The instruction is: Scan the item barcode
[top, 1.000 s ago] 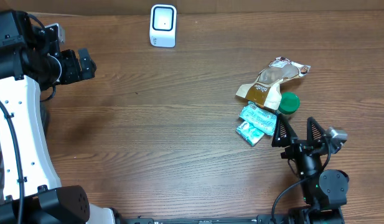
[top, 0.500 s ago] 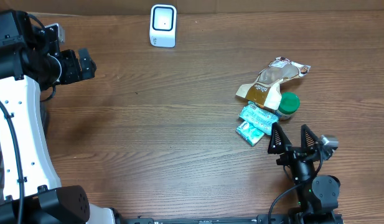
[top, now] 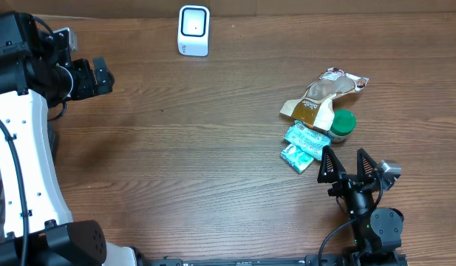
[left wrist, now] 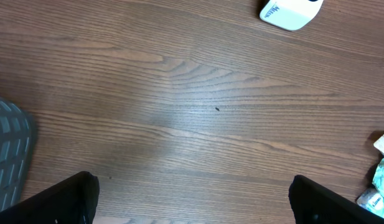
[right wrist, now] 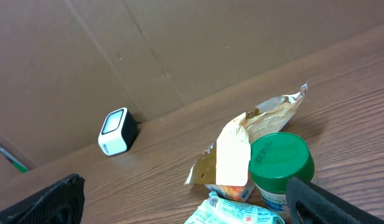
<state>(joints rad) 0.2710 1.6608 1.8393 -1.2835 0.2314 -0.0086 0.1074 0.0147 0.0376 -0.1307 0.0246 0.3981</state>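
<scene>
A white barcode scanner (top: 194, 29) stands at the table's far edge; it also shows in the left wrist view (left wrist: 290, 12) and the right wrist view (right wrist: 116, 130). The items lie in a pile at the right: a brown snack pouch (top: 322, 94), a green-lidded jar (top: 343, 123) and teal packets (top: 304, 146). My right gripper (top: 348, 165) is open just in front of the pile, touching nothing. In its wrist view the gripper (right wrist: 192, 208) faces the jar (right wrist: 282, 163) and pouch (right wrist: 241, 146). My left gripper (top: 102, 76) is open at the far left, its jaws (left wrist: 192, 202) over bare wood.
A brown cardboard wall (right wrist: 179, 43) rises behind the table's far edge. A grey ribbed object (left wrist: 8, 149) lies at the left edge of the left wrist view. The left arm's white forearm reaches over the table's left side.
The right gripper shifted slightly left and toward the table's front a second ago, then held still. The left arm has not moved.
</scene>
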